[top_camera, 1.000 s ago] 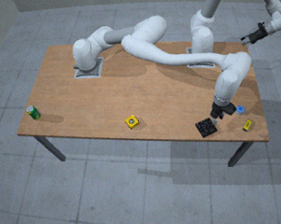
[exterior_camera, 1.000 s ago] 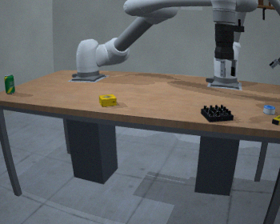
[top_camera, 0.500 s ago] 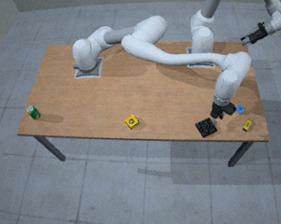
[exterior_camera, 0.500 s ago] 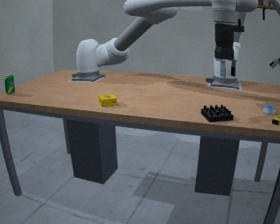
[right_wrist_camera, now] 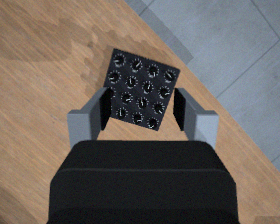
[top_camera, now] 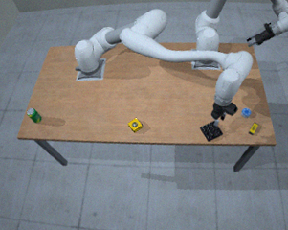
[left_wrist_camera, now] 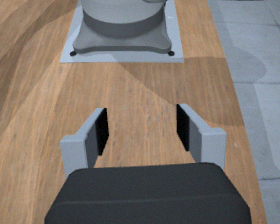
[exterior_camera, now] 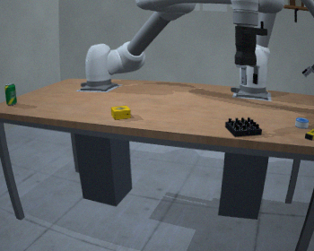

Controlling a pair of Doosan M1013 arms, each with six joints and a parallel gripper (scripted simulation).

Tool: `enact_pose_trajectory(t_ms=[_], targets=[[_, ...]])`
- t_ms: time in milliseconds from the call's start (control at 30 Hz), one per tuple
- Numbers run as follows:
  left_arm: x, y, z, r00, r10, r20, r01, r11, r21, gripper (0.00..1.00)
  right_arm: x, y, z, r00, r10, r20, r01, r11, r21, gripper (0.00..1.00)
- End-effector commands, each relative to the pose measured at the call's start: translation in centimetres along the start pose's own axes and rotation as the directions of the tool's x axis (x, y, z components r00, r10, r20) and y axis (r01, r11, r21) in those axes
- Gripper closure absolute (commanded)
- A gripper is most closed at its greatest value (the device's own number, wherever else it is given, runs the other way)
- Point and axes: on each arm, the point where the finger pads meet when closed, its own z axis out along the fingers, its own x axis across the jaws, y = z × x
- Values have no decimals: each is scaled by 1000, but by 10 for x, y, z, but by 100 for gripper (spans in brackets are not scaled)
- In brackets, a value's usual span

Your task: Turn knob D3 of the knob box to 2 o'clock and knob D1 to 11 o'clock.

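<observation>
Looks like the right gripper (top_camera: 222, 117) (exterior_camera: 249, 82) (right_wrist_camera: 142, 100) is hanging over the knob box (top_camera: 211, 130) (exterior_camera: 241, 129) (right_wrist_camera: 142, 89), claw wide and empty, probably so it can line up on a knob first.

Two arms (top_camera: 233, 81) (exterior_camera: 98, 64) (left_wrist_camera: 122, 30), one knob box (top_camera: 212, 129) (exterior_camera: 243, 130) (right_wrist_camera: 139, 92), one can (top_camera: 34, 116) (exterior_camera: 11, 94)
</observation>
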Motion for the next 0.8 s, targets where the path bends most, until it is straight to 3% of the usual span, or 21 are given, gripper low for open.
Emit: enact_pose_trajectory(t_ms=[0,500,767], targets=[[0,0,0,1000,0,0,0,1000,-1,0,3,18,-2,1000,0,2,0,1000,7,0],[0,0,0,1000,0,0,0,1000,-1,0,28,155,-1,1000,0,2,0,1000,6,0],[0,0,0,1000,0,0,0,1000,-1,0,31,175,-1,1000,0,2,0,1000,6,0]])
